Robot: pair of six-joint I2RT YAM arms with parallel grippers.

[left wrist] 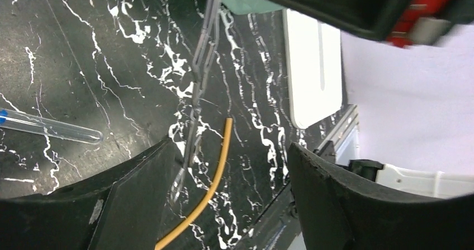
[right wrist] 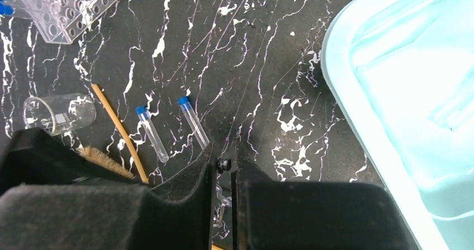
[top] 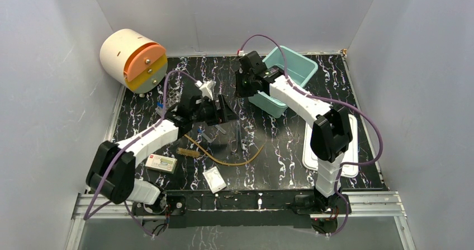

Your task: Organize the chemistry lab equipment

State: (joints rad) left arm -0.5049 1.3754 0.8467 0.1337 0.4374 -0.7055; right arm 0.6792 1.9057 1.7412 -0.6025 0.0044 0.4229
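My right gripper [top: 246, 86] [right wrist: 223, 149] is shut on thin metal tongs [top: 239, 132], which hang from it down to the table beside the teal tub [top: 290, 65]. The tongs also show in the left wrist view [left wrist: 202, 54]. My left gripper [top: 223, 111] [left wrist: 229, 149] is open and empty above the table, just left of the tongs. A long tan rubber tube [top: 229, 161] [left wrist: 215, 171] lies below it. Two blue-capped test tubes [right wrist: 151, 132], a small beaker [right wrist: 58, 114], a brush [right wrist: 106, 160] and a clear rack [right wrist: 72, 4] lie on the table to the left.
A flat white lid [top: 352, 155] [left wrist: 313, 65] lies at the right edge. A white packet [top: 214, 178] and a small box [top: 161, 163] lie near the front. A white and orange cylinder [top: 134, 60] stands at the back left. Grey walls enclose the table.
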